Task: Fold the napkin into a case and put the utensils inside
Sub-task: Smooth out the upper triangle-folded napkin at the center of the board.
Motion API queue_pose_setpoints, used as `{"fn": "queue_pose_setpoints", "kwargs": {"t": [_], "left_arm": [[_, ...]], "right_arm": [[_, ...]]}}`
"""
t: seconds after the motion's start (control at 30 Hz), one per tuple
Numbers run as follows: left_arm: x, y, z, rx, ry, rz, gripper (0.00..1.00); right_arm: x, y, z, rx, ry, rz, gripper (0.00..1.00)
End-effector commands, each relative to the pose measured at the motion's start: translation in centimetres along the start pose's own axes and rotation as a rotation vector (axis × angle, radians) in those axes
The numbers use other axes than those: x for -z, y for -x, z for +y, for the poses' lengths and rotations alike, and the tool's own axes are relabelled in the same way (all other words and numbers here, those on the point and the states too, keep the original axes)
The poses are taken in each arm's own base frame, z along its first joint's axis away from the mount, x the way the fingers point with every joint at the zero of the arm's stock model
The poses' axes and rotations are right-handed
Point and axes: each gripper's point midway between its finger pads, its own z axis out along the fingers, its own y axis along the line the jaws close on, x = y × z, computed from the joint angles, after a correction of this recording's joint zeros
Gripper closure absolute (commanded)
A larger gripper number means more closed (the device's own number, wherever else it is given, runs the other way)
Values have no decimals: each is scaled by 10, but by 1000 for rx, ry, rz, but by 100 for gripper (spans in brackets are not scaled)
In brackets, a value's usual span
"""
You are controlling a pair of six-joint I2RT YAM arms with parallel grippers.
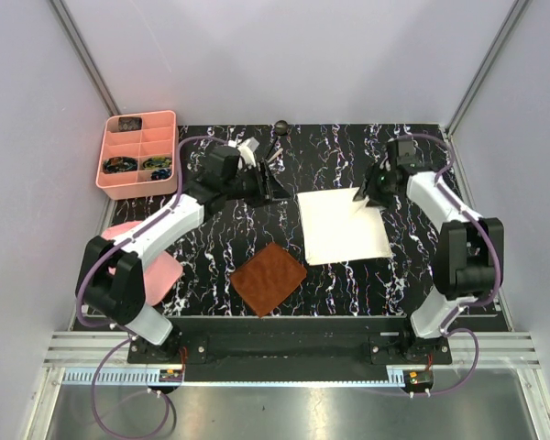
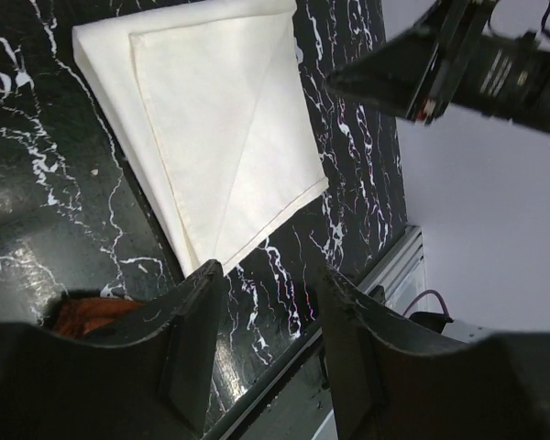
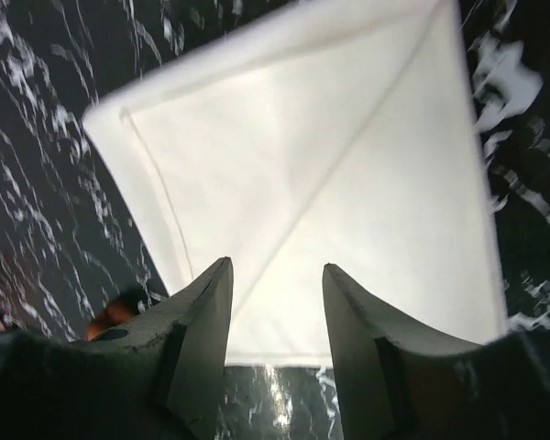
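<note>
The pink compartment tray (image 1: 137, 189) holds small dark items, too small to identify. The cream-white cloth napkin (image 1: 344, 227) lies folded flat on the black marbled table (image 1: 202, 266), right of centre. At its far corners, the left gripper (image 2: 268, 275) and the right gripper (image 3: 277, 270) are both released, holding nothing.

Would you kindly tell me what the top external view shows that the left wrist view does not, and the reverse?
Only the top external view shows the pink compartment tray and the whole brown mat. Only the left wrist view shows the diagonal fold line across the napkin, seen past the open left gripper. Both show the folded napkin lying flat on the black marbled table.
</note>
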Motion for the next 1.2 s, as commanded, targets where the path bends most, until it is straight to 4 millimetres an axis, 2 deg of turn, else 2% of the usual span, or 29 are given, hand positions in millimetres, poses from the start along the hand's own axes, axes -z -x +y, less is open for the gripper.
{"fn": "queue_pose_setpoints", "kwargs": {"t": [0.0,0.03,0.2,0.3,0.4,0.43,0.47,0.5,0.53,0.57,0.6,0.63,0.67,0.7,0.73,0.77,0.8,0.83,0.87,0.9,0.97,1.03,1.07,1.13,1.17], "left_arm": [[15,-4,-2,-24,-25,-5,52],[15,-7,0,-19,-22,-1,52],[18,-11,-1,-13,-39,-2,52],[14,-13,0,-9,-45,12,51],[5,-13,2,0,-49,39,52],[-2,-14,6,-1,-41,53,52],[-7,-13,7,-2,-36,58,52],[-10,-5,0,-16,-50,49,52],[-22,-6,8,-24,-31,67,52],[-30,-7,7,-41,-25,78,53],[-35,8,-7,-74,-38,59,53],[-52,3,11,-87,11,97,54],[-62,3,9,-109,20,111,56],[-69,23,-2,-146,22,72,57],[-86,14,16,-147,61,122,57],[-93,18,16,-161,65,122,60],[-100,33,10,-187,66,87,61],[-113,27,25,-199,96,111,62],[-118,38,19,-224,91,89,65],[-129,33,36,-234,138,110,66],[-136,41,36,-266,156,91,69],[-146,41,46,-314,209,79,69],[-148,48,47,-332,238,50,69],[-158,42,50,-369,262,54,69],[-159,45,54,-373,290,37,68]], "right_arm": [[-1,-49,3,-41,36,60,49],[-2,-62,-4,-54,27,76,50],[-13,-78,-25,-35,-30,83,51],[-26,-89,-41,-42,-88,115,52],[-36,-91,-69,-92,-178,128,52],[-36,-88,-84,-120,-209,125,53],[-37,-88,-92,-133,-222,129,53],[-38,-87,-97,-134,-234,131,53],[-37,-83,-101,-114,-255,118,53],[-37,-82,-103,-101,-264,120,53],[-37,-80,-104,-89,-268,116,53],[-36,-75,-102,-71,-263,107,53],[-36,-75,-102,-71,-265,116,53],[-36,-74,-99,-70,-252,115,53],[-37,-76,-91,-73,-207,131,53],[-36,-75,-87,-75,-188,131,53],[-34,-76,-85,-76,-175,127,53],[-34,-74,-80,-76,-150,120,53],[-31,-73,-78,-73,-141,111,53],[-30,-73,-77,-74,-136,111,53],[-29,-73,-75,-73,-124,108,53],[-30,-75,-73,-74,-112,113,53],[-31,-76,-74,-76,-112,118,53],[-33,-77,-72,-76,-102,121,53],[-35,-78,-72,-77,-98,127,53]]}}
